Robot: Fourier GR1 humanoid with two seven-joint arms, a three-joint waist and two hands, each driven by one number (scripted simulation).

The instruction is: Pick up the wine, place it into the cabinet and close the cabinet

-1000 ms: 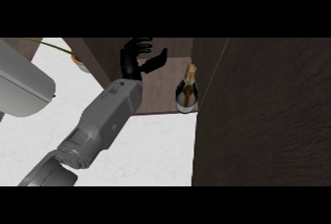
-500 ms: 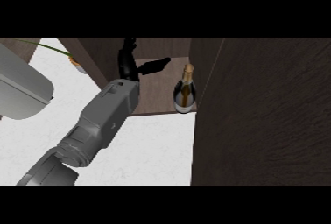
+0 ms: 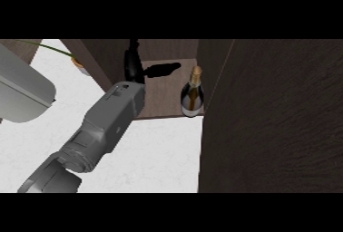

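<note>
At the far left edge a big pale grey rounded shape (image 3: 23, 86) fills the corner. It may be the left forearm seen close up, but that is hard to tell, and no left hand shows. Behind it a thin green stem (image 3: 47, 46) runs across the white counter (image 3: 154, 154), and a small pale and orange thing (image 3: 81, 67) peeks out from beside the cabinet's left wall.

The right forearm (image 3: 110, 118) rises from the lower left and slants up and right across the counter to the cabinet's front edge. The right hand (image 3: 134, 68) is inside the cabinet opening, seen edge-on. Its fingers point straight up toward the back, and a dark part that looks like the thumb (image 3: 164, 69) sticks out to the right. The hand is spread and holds nothing. The thumb tip is near the wine but apart from it.

The cabinet (image 3: 161, 102) is dark brown wood with a lighter brown floor, and it is open toward the view. The wine (image 3: 192, 93) stands upright on that floor near the front right corner, with a gold-foiled neck, a dark body and a pale label. It is just beside the dark panel on its right; whether they touch cannot be told.

That panel, the door (image 3: 275, 127), is open and covers the whole right side of the view.
</note>
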